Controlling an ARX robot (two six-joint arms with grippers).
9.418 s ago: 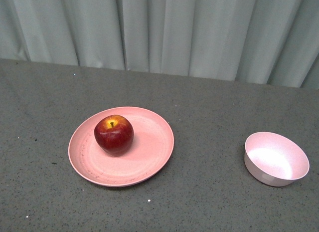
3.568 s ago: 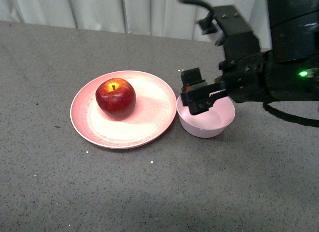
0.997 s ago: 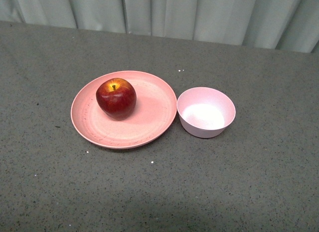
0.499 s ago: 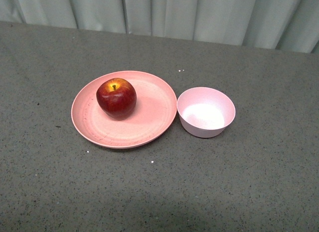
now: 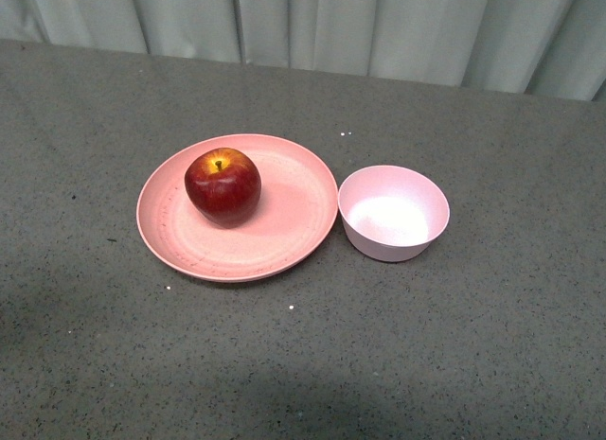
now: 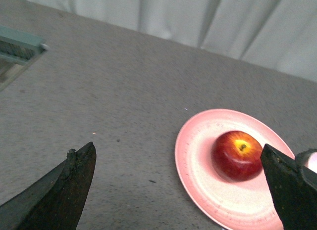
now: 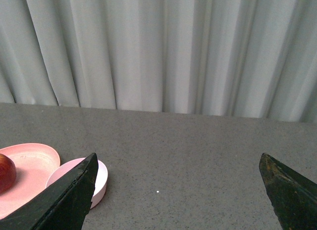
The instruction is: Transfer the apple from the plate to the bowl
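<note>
The dark red apple [image 5: 222,185] sits on the left part of the salmon-pink plate [image 5: 294,222] in the front view. The pale pink bowl [image 5: 393,213] stands empty just right of the plate, almost touching its rim. Neither gripper shows in the front view. My left gripper [image 6: 181,190] is open and empty, back from the plate [image 6: 198,180], with the apple [image 6: 237,155] ahead near one fingertip. My right gripper [image 7: 178,190] is open and empty over bare table, the bowl [image 7: 101,178] and plate [image 7: 29,161] off to one side.
The grey speckled table [image 5: 473,345] runs all round the plate and bowl. A pale curtain [image 5: 312,24] hangs along its far edge. In the left wrist view, a green-edged frame [image 6: 17,47] sits at the left edge.
In the last second nothing has moved apart from my left gripper and a slight shift of the view. Earlier the bowl stood far right; the right gripper held it beside the plate, then left the view.
</note>
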